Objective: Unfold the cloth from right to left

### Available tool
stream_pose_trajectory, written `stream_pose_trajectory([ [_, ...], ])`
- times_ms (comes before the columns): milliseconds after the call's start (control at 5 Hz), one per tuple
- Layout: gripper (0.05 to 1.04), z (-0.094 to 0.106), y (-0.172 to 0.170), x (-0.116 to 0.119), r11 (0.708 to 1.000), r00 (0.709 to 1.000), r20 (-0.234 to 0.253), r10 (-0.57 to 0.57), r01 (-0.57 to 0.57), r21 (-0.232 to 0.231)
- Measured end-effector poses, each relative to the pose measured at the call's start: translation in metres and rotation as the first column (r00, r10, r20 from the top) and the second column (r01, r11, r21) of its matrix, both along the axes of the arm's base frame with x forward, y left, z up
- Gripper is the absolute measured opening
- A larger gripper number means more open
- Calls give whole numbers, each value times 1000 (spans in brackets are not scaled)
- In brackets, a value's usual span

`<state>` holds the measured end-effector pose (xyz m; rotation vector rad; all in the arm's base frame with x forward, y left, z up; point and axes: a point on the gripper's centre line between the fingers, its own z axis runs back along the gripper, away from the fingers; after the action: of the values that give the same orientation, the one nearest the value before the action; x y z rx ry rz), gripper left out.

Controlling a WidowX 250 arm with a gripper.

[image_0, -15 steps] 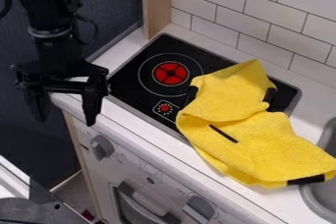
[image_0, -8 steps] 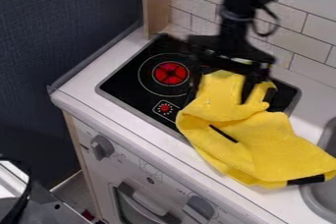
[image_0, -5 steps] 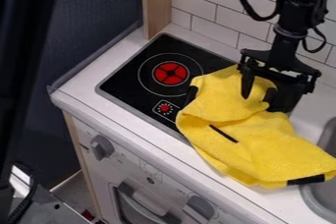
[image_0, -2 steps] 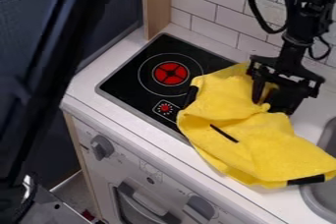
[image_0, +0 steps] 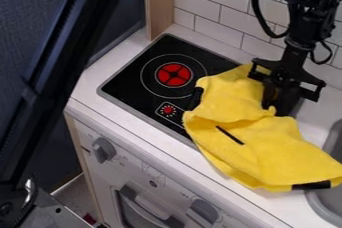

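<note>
The black gripper (image_0: 276, 106) is low at the cloth's upper right edge, its fingers drawn together on the yellow fabric there. The yellow cloth (image_0: 267, 144) lies rumpled and folded over itself, from the right part of the stove top down to the sink's edge. Its upper part forms a raised flap with a fold across the middle. Dark patches show at its left edge, in its middle and at its lower right corner. Part of the upper right edge is hidden behind the gripper.
The black stove top (image_0: 137, 79) with a red burner (image_0: 174, 74) is left of the cloth. A tiled wall (image_0: 227, 22) stands behind, and a grey sink (image_0: 334, 142) is at the right. A dark bar-like object (image_0: 53, 77) crosses the left side.
The gripper went from the far left over to the cloth's upper right edge, came down, and its fingers drew together on the fabric. The cloth's upper part shifted slightly. The dark bar entered at left.
</note>
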<state>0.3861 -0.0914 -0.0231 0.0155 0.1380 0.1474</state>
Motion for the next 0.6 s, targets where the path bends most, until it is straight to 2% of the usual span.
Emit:
stream_pose_trajectory([
  [200, 78, 4, 3, 0, 999, 999, 35, 28, -26, -45],
  [400, 54, 24, 15, -2, 992, 993, 82, 80, -71, -99],
  [600, 54, 48, 31, -11, 989, 984, 126, 122, -110, -100],
])
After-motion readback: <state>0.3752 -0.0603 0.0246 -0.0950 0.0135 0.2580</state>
